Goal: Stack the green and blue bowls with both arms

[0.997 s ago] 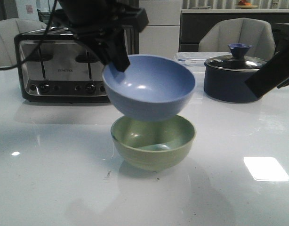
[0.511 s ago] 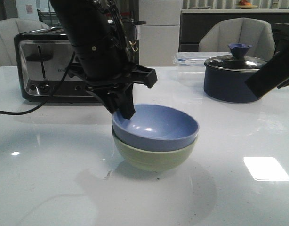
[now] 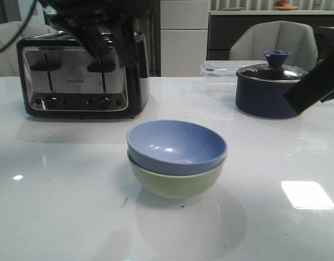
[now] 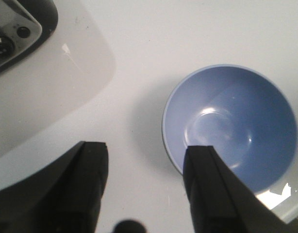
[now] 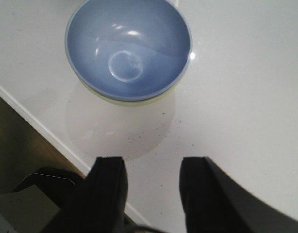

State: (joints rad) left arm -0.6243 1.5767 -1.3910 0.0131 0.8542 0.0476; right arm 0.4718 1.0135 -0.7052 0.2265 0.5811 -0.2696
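Over on the left, the black and chrome toaster [image 3: 80, 76] stands at the back of the white counter [image 3: 58, 206], and the left arm's pincer [image 3: 110, 41] hangs in front of it, high above the counter with its two dark fingers [image 4: 207, 189] spread and nothing between them. In the middle, the blue bowl [image 3: 177, 147] sits nested inside the green bowl [image 3: 175, 182], both upright on the counter, so the stack looks made. I would judge the main risk from here is the left pincer itself: from its wrist camera one finger shows just beside the blue bowl's rim, so a careless sideways swing or a dip could clip that rim and tip the light bowl out, or shove the pair across the glossy counter. The blue bowl also seems to ride slightly askew in the green one, a touch higher toward the left, though from this angle I cannot be sure; if so, a small knock would unseat it more easily. To the right, the dark navy lidded pot [image 3: 270, 87] and the clear plastic box [image 3: 224, 68] stand well apart from the bowls and are unlikely to be troubled. The right arm's pincer [image 5: 151, 194] is also spread and empty, hovering near the counter's edge, well clear of the stack; only a reach inward would endanger it.
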